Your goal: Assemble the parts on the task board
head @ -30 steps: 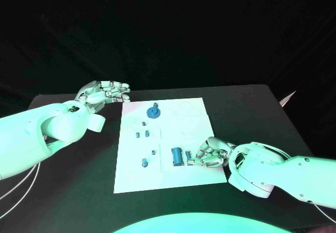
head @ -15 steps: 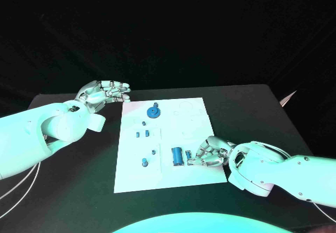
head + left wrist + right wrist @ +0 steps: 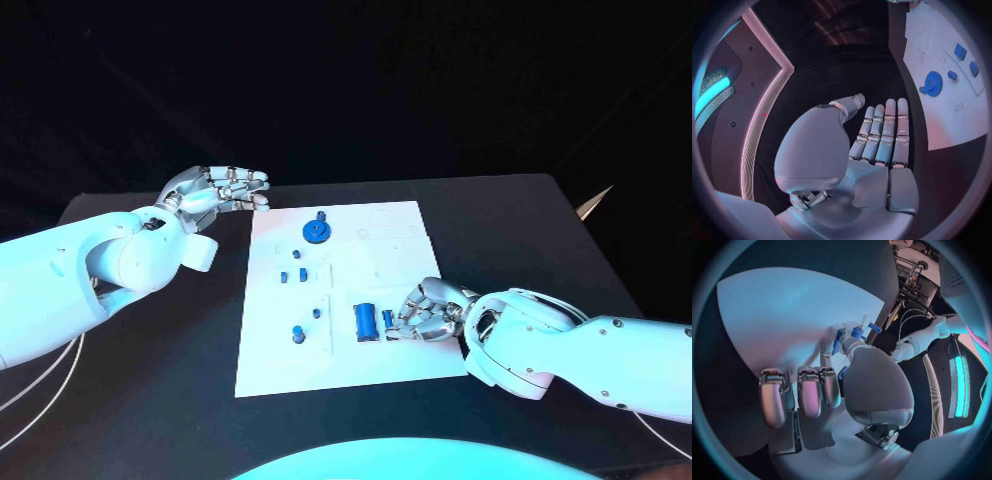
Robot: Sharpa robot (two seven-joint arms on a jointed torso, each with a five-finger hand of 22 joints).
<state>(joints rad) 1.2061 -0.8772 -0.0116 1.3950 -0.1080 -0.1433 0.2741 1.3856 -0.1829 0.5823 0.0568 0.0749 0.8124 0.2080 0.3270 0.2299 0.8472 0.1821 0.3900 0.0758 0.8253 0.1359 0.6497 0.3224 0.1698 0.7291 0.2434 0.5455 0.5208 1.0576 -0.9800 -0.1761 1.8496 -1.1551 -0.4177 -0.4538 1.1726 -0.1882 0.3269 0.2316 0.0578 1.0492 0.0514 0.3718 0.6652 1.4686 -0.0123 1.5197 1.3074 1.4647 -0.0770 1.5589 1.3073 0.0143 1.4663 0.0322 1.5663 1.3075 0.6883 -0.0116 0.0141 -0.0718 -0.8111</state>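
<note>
The white task board (image 3: 411,355) lies in the middle of the black table. A blue round disc (image 3: 316,231) sits at its far end, and small blue parts (image 3: 306,270) lie mid-board. A blue cylinder (image 3: 365,320) lies on the near half. My right hand (image 3: 428,312) hovers over the board just right of the cylinder. Its thumb and forefinger pinch a small blue part (image 3: 388,320), which also appears at the fingertips in the right wrist view (image 3: 839,342). My left hand (image 3: 216,192) hovers off the board's far left corner, fingers straight (image 3: 882,132), holding nothing. The disc (image 3: 932,82) lies beside it.
Two more small blue parts (image 3: 299,333) lie on the board's near left side. Bare black table (image 3: 159,350) flanks the board on both sides. The table's far edge (image 3: 433,182) runs close behind the board.
My right hand has edged slightly left toward the blue cylinder, still at the small blue part. The left hand has not moved.
</note>
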